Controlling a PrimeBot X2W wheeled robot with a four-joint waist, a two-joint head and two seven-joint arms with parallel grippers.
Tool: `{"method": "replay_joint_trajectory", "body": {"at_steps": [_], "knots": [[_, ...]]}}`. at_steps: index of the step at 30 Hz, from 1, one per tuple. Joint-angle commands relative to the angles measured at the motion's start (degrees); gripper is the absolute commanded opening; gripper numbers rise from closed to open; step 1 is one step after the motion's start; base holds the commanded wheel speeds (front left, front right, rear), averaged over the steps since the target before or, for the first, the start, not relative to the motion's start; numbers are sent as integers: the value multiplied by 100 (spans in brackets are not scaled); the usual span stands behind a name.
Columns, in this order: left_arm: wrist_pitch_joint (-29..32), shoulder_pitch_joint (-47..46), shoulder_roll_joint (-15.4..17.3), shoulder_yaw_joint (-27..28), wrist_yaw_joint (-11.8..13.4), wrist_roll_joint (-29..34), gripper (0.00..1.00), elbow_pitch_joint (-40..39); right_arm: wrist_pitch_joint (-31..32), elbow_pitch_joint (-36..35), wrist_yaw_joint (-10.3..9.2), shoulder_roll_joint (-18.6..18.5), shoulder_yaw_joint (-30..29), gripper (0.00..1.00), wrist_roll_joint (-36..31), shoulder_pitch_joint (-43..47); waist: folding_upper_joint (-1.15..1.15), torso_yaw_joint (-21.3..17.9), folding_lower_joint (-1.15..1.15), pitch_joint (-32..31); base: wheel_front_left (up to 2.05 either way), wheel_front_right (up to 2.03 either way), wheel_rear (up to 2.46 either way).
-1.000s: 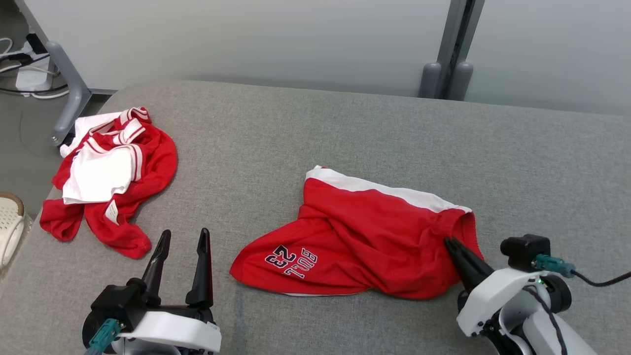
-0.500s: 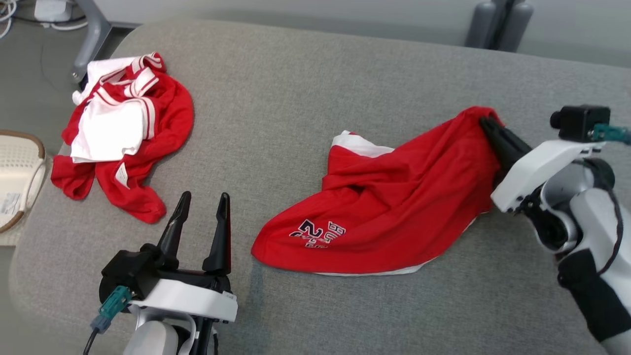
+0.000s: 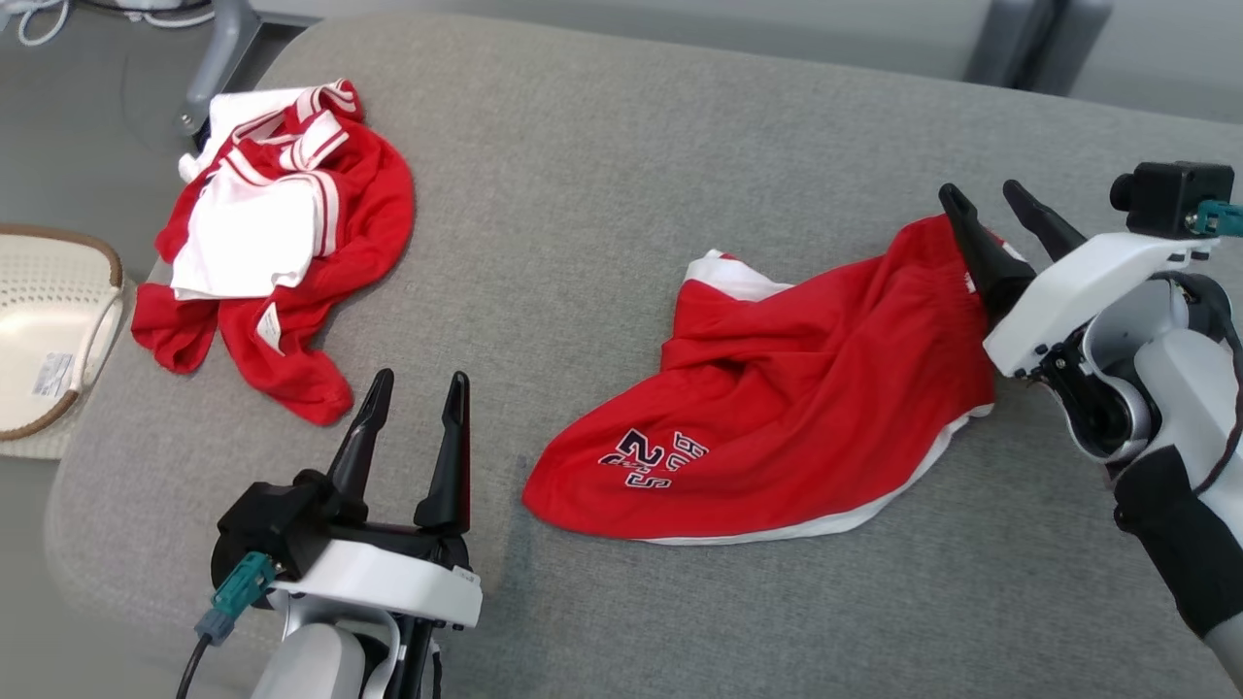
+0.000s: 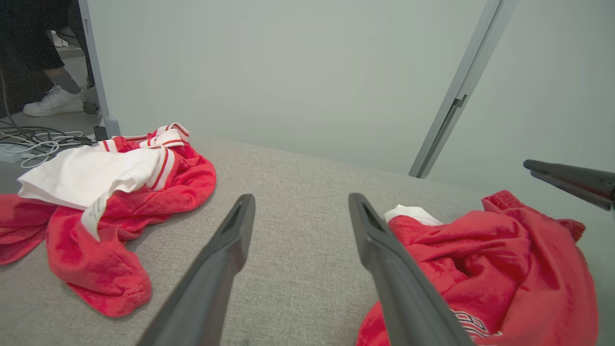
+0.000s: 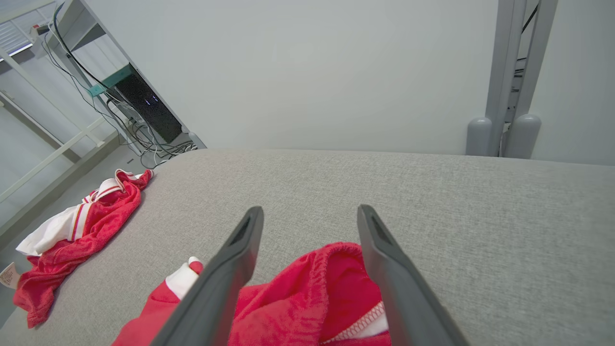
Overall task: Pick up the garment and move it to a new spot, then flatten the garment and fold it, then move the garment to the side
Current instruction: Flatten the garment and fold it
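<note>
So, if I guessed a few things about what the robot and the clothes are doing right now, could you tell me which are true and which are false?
1. The right claw is open, not clamped on the red shorts. True.
2. The left claw is gripping the shorts. False: it is open with nothing between its fingers, off to the side of the shorts.
3. The shorts carry a printed number. True.
4. The red and white garment is folded flat. False: it lies in a crumpled heap at the far left of the grey surface.
5. The basket stands on the grey surface. False: it sits off the surface's left edge.
</note>
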Motion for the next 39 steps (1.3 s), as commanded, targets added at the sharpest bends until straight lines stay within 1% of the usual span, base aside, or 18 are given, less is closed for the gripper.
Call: {"method": "replay_joint_trajectory", "body": {"at_steps": [1, 5, 8, 12, 17, 20, 24, 28, 32, 34, 35, 36, 39], "knots": [[-27, 80, 16, 34, 14, 58, 100, 25, -211, -118, 2, -118, 105, 100, 81, 189, 0, -225, 0, -230, 0, 0, 0], [-22, 146, 17, 60, -32, 128, 100, 79, -674, -386, 1, -423, 239, 100, 165, 521, 0, -449, 0, -470, 0, 0, 0], [-17, 240, 18, 83, -29, 162, 100, 115, -1029, -557, 2, -569, 244, 100, 156, 903, 0, -564, 0, -620, 0, 0, 0], [-16, 298, 17, 92, -48, 203, 100, 131, -1173, -802, 1, -678, 366, 100, 145, 1451, 0, -638, 0, -719, 0, 0, 0], [-16, 271, 18, 74, -88, 214, 100, 153, -807, -994, 1, -678, 783, 100, 195, 1824, 0, -601, 0, -684, 0, 0, 0], [-16, 214, 17, 64, -85, 190, 100, 169, -608, -976, 1, -687, 1008, 100, 145, 1822, 0, -506, 0, -636, 0, 0, 0], [-16, 180, 19, 38, -81, 148, 100, 181, -497, -924, 1, -674, 1144, 100, 156, 1719, 0, -390, 0, -579, 0, 0, 0], [-16, 139, 16, 12, -62, 92, 100, 225, -338, -749, 1, -709, 1334, 100, 128, 1577, 0, -245, 0, -537, 0, 0, 0], [-16, 132, 16, 17, -39, 57, 100, 244, -169, -458, 1, -649, 1430, 99, 163, 1485, 0, -156, 0, -543, 0, 0, 0], [-16, 141, 16, 21, -31, 48, 100, 256, -103, -363, 1, -623, 1476, 42, 200, 1456, 0, -139, 0, -552, 0, 0, 0], [-16, 148, 17, 26, -28, 44, 100, 261, -89, -335, 1, -612, 1498, 20, 229, 1455, 0, -139, 0, -558, 0, 0, 0], [-16, 160, 17, 35, -25, 43, 100, 264, -79, -325, 1, -615, 1523, 0, 259, 1457, 0, -148, 0, -569, 0, 0, 0], [-16, 217, 16, 63, -4, 66, 100, 259, -83, -376, 1, -670, 1533, 0, 352, 1482, 0, -230, 0, -626, 0, 0, 0]]}}
